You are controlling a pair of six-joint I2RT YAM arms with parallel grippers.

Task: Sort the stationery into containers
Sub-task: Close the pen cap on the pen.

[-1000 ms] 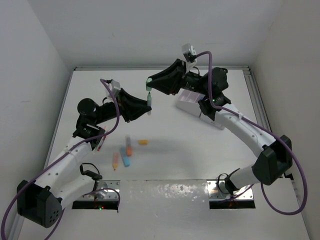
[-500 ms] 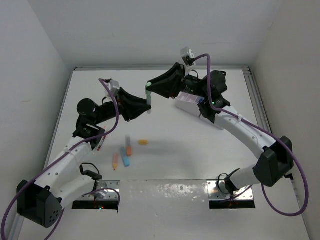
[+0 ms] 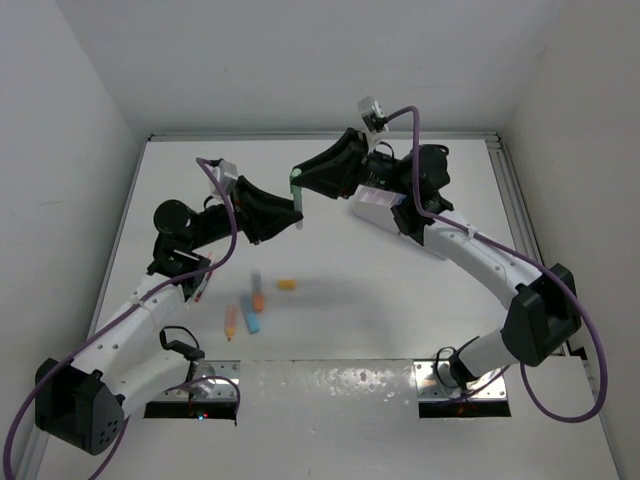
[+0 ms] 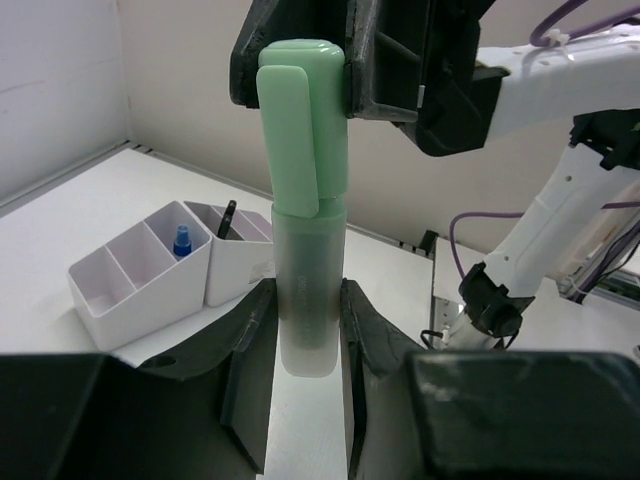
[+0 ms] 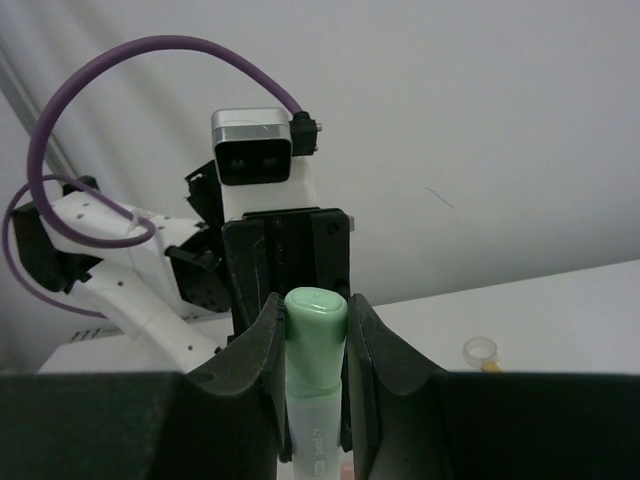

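Both tools are meeting in mid-air over the far middle of the desk [image 3: 380,310], each gripping the one green marker [image 3: 297,196]. The left tool [image 3: 292,214] is clamping its clear lower barrel, and the right tool [image 3: 297,178] is pinching its green cap. The marker is standing upright, well clear of the desk. Open white surface is lying beneath it and across the centre and right front. Walls are closing off the left, far and right edges.

The white organizer [image 3: 376,206] is sitting at the far right, partly behind the right arm. It is showing one blue-capped bottle [image 4: 182,241] and one black pen in separate compartments.

Near the left arm, two orange markers [image 3: 258,298], one blue marker [image 3: 251,321], one thin pink pen [image 3: 231,322] and one small orange eraser [image 3: 287,284] are lying loose.
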